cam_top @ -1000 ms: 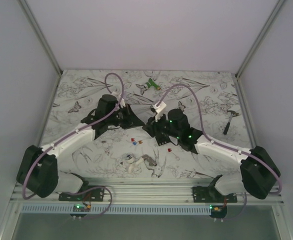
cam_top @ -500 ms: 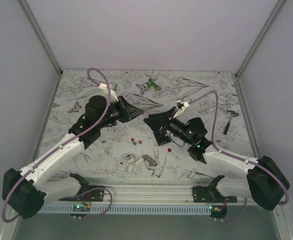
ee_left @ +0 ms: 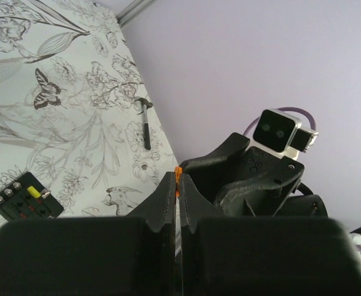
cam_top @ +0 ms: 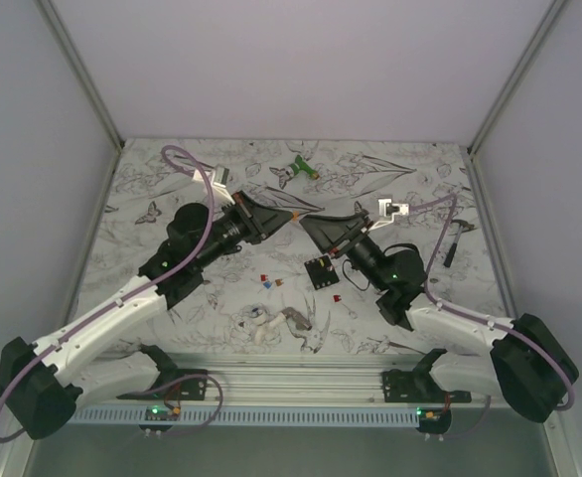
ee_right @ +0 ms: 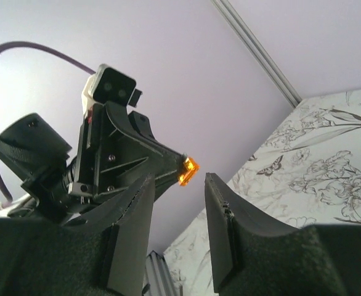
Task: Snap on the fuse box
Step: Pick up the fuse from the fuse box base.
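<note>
Mid-task, fuse unseated. L hand (ee_left: 177, 185) clamps orange fuse (ee_right: 188, 171) mid-air; R hand (ee_right: 177, 185) jaws apart, flanking it, no grip. Part-filled fuse box (cam_top: 322, 271) on surface (cam_top: 390, 169), hands' 6 o'clock.

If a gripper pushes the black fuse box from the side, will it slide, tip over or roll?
The fuse box lies flat and low on the table, so it would probably slide, not tip or roll. It looks like a small solid plastic block, so likely stiff and light. A push near one corner might turn it.
</note>
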Tool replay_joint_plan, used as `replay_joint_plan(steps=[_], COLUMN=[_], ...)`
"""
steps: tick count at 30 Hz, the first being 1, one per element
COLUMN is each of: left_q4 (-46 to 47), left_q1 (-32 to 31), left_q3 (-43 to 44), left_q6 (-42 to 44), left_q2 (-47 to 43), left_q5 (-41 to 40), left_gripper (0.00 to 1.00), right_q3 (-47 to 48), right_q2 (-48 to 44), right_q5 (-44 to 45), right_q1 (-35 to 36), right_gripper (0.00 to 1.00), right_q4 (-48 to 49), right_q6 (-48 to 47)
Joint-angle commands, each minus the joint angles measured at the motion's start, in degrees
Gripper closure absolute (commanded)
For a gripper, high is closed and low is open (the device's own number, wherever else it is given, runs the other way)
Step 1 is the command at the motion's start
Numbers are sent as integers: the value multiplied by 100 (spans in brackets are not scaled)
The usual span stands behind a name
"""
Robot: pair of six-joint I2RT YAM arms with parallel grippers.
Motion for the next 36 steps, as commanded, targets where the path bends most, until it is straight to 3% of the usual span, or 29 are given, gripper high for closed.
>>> replay_joint_plan(steps=[1, 29, 36], left_q4=[550, 885, 929], left_q1=[-110, -176, -197], left_q3=[-156, -125, -112], left_q6=[-201, -403, -452], left_q2=[-172, 15, 70], left_q5=[-175, 123, 200], left_gripper=[100, 100, 100], right_q3=[-1, 334, 366], right_q2=[-50, 636, 750], right_q5=[354, -49, -94], right_q1=[-64, -137, -132], right_gripper=[57, 73, 82], right_q4=[498, 1220, 1310], right_q6=[356, 938, 1003])
